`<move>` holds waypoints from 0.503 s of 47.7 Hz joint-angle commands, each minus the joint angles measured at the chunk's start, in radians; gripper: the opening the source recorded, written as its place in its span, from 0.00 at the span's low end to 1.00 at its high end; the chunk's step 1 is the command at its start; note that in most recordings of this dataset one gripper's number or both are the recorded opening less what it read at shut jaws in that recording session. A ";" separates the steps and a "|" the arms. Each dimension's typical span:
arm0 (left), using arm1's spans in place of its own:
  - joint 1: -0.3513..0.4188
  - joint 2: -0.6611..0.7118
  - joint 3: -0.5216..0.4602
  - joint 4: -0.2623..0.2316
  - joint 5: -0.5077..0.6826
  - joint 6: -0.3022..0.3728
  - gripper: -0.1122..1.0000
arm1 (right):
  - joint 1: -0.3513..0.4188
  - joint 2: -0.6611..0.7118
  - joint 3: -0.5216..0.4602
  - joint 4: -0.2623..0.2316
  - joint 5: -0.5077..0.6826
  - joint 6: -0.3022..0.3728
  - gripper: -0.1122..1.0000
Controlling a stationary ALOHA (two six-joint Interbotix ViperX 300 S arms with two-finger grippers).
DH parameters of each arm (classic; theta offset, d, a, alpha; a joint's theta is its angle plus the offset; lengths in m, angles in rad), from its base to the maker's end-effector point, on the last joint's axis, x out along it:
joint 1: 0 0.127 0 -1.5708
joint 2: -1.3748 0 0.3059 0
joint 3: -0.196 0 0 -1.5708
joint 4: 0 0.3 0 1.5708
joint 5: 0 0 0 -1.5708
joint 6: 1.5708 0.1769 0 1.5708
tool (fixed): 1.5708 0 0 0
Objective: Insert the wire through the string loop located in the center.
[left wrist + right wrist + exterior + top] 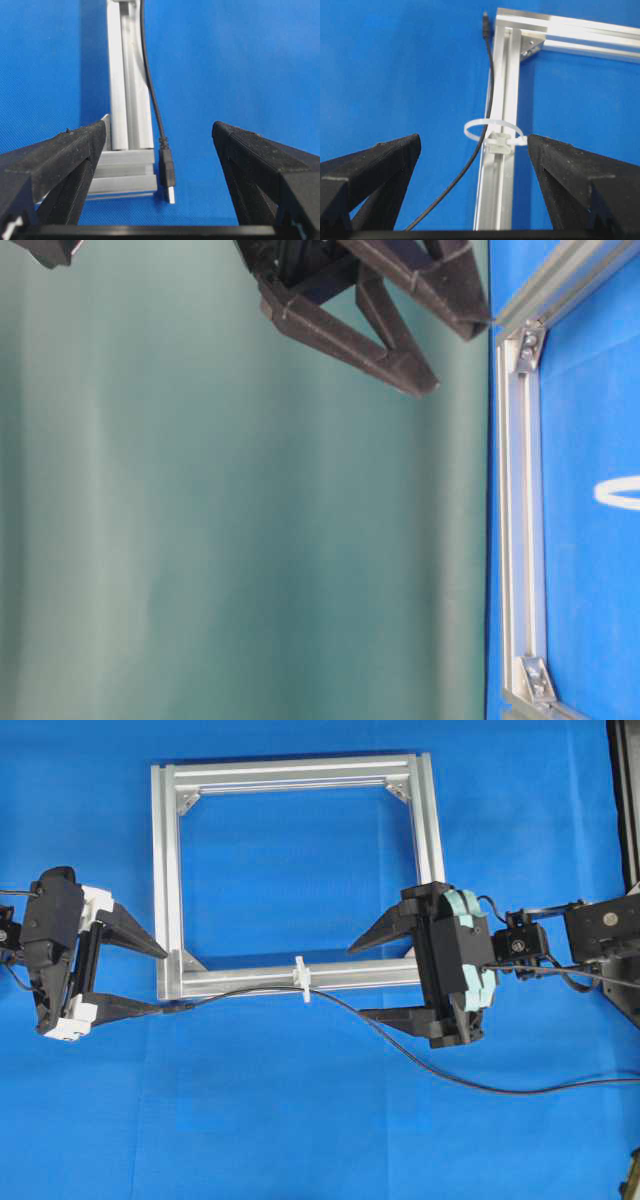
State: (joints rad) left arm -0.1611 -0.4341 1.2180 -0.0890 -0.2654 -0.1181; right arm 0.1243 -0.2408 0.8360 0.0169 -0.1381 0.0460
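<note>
The black wire [420,1058] comes in from the right and passes through the white string loop [303,980] on the silver frame's near bar [250,982]. Its plug [180,1007] lies at the frame's front left corner. My left gripper [150,982] is open around that corner, and its lower finger nearly meets the plug [167,172], which lies free between the fingers. My right gripper [358,982] is open and empty, just right of the loop [492,131]. In the right wrist view the wire [470,160] threads the ring.
The square aluminium frame [170,870] lies flat on the blue mat, with corner brackets [398,788] inside it. The wire's slack trails off the right edge [610,1082]. A black stand [625,800] sits at the far right. Black gripper fingers [400,320] hang above the frame [520,520].
</note>
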 commanded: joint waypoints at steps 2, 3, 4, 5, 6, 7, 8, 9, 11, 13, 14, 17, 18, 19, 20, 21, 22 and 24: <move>0.003 -0.003 -0.018 0.003 -0.008 -0.002 0.85 | 0.002 -0.017 -0.017 0.002 -0.003 0.000 0.93; 0.003 -0.005 -0.018 0.002 -0.008 -0.002 0.85 | 0.002 -0.018 -0.017 0.002 -0.002 0.000 0.93; 0.003 -0.005 -0.018 0.002 -0.008 -0.002 0.85 | 0.000 -0.017 -0.017 0.002 -0.002 0.000 0.93; 0.003 -0.005 -0.018 0.003 -0.008 -0.002 0.85 | 0.002 -0.018 -0.017 0.002 -0.002 0.000 0.93; 0.003 -0.005 -0.018 0.003 -0.008 -0.002 0.85 | 0.002 -0.018 -0.017 0.002 0.000 0.000 0.93; 0.003 -0.005 -0.018 0.003 -0.006 -0.002 0.85 | 0.002 -0.018 -0.017 0.002 0.000 0.000 0.93; 0.003 -0.005 -0.018 0.002 -0.008 -0.002 0.85 | 0.000 -0.018 -0.017 0.002 0.000 0.000 0.93; 0.003 -0.005 -0.018 0.003 -0.008 -0.002 0.85 | 0.002 -0.017 -0.017 0.002 0.002 0.000 0.93; 0.003 -0.005 -0.018 0.002 -0.006 -0.002 0.85 | 0.000 -0.018 -0.017 0.002 0.002 0.000 0.93; 0.003 -0.005 -0.018 0.002 -0.006 -0.002 0.85 | 0.000 -0.018 -0.017 0.003 0.002 0.000 0.93; 0.003 -0.005 -0.018 0.002 -0.006 -0.002 0.85 | 0.002 -0.018 -0.017 0.002 0.002 0.000 0.93; 0.003 -0.005 -0.018 0.002 -0.006 -0.002 0.85 | 0.000 -0.018 -0.017 0.002 0.002 0.000 0.93; 0.003 -0.003 -0.018 0.003 -0.006 -0.002 0.85 | 0.002 -0.018 -0.017 0.002 0.002 0.000 0.93; 0.003 -0.005 -0.018 0.002 -0.008 -0.002 0.85 | 0.000 -0.018 -0.017 0.003 0.002 0.000 0.93; 0.003 -0.005 -0.018 0.003 -0.008 -0.002 0.85 | 0.000 -0.018 -0.017 0.002 0.002 0.000 0.93; 0.003 -0.005 -0.018 0.003 -0.006 -0.002 0.85 | 0.000 -0.018 -0.017 0.002 0.002 0.000 0.93; 0.003 -0.003 -0.018 0.003 -0.006 -0.002 0.85 | 0.000 -0.018 -0.017 0.002 0.002 0.000 0.93; 0.003 -0.005 -0.018 0.002 -0.006 -0.002 0.85 | -0.002 -0.018 -0.017 0.002 0.002 0.000 0.93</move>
State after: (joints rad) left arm -0.1611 -0.4341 1.2180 -0.0890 -0.2669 -0.1181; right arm 0.1243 -0.2393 0.8376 0.0169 -0.1319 0.0460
